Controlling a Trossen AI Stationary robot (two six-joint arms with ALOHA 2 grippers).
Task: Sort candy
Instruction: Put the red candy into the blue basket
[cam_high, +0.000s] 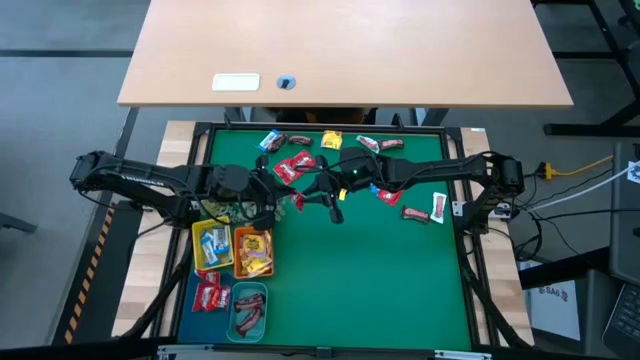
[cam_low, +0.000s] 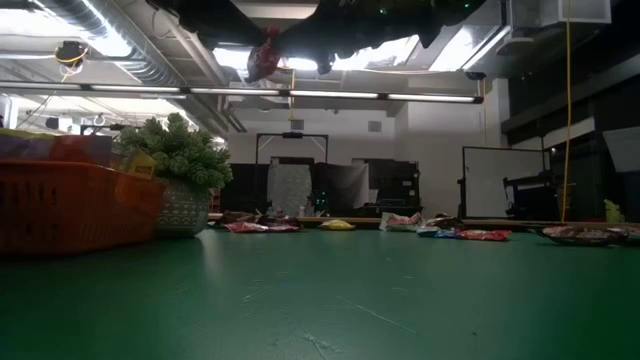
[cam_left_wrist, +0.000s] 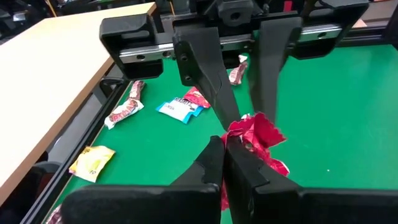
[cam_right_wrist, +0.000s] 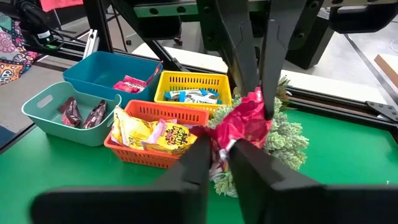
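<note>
A crumpled red candy packet (cam_left_wrist: 258, 134) hangs in the air between my two grippers, above the green mat (cam_high: 360, 280) and just over the plant ball. My left gripper (cam_left_wrist: 224, 148) reaches in from the table's left and is shut on the packet. My right gripper (cam_right_wrist: 219, 158) comes from the right and stands slightly open, with the packet's other end (cam_right_wrist: 225, 144) in the gap between its fingers. In the low view the packet (cam_low: 265, 58) shows high up, under both dark grippers. More candy (cam_high: 330, 140) lies loose on the far part of the mat. My left gripper pinches one end of the red packet (cam_left_wrist: 241, 132) between its two fingertips. The fingers come from the table's left, slanting a little downward. The packet is lifted clear of the mat and sticks out crumpled beyond the tips. My right gripper has a finger on each side of the packet's opposite end (cam_right_wrist: 233, 134), coming from the table's right; I cannot tell whether they touch it.
At the near left stand a yellow tray (cam_high: 210, 245), an orange tray (cam_high: 253, 252), a blue tray (cam_high: 208, 295) and a teal tray (cam_high: 248, 310), each with candy in it. The plant ball (cam_right_wrist: 283, 140) sits beside the trays, below the grippers. More wrapped candy (cam_high: 415, 213) lies at the right.
</note>
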